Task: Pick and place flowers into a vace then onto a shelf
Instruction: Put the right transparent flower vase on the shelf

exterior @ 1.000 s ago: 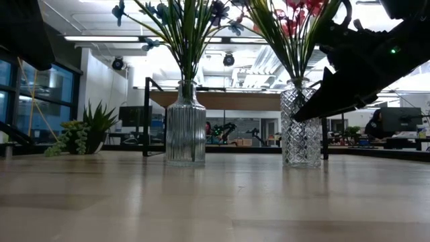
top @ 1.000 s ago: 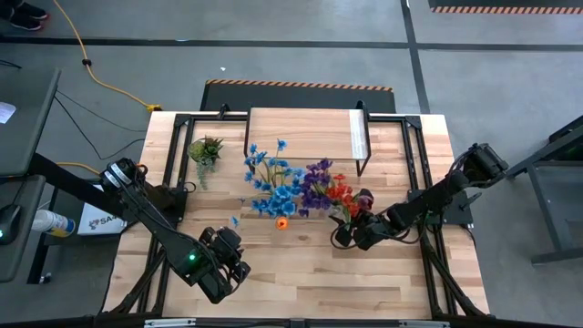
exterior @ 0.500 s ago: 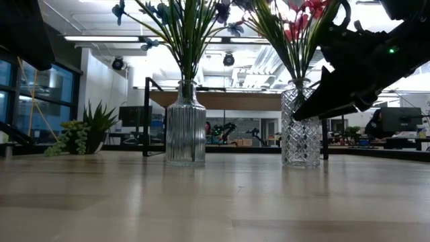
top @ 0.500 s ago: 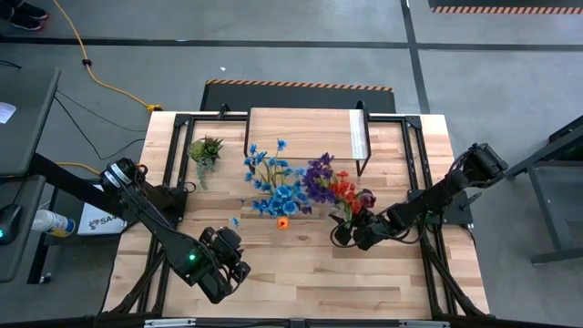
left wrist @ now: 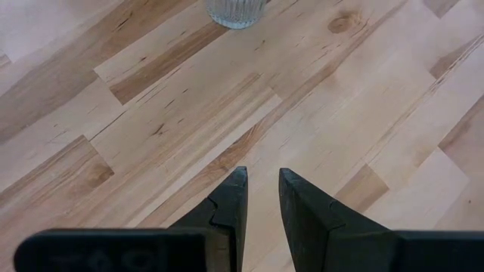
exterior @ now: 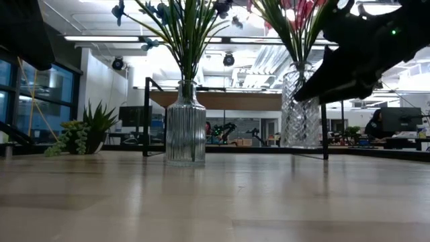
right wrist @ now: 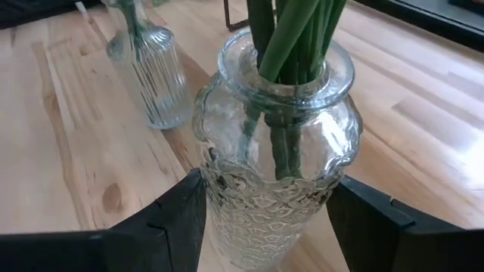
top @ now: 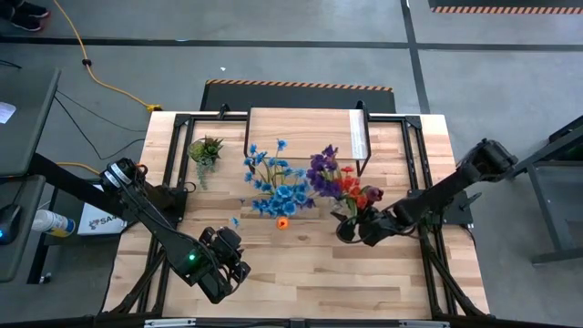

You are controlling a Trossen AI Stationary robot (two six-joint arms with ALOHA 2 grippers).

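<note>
My right hand clamps the cut-glass vase of red flowers, lifted off the worktop near the shelf; left hand narrow, idle

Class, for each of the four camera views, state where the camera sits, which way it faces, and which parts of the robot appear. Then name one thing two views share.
High view: overhead, facing straight down; both arms, shelf.
Low view: tabletop height, facing level across; right gripper holding the patterned vase off the table.
Left wrist view: on the left arm, facing bare planks; left gripper slightly apart.
Right wrist view: on the right arm; fingers flank the patterned vase.
Shared: ribbed vase, seen in low and right wrist views.
</note>
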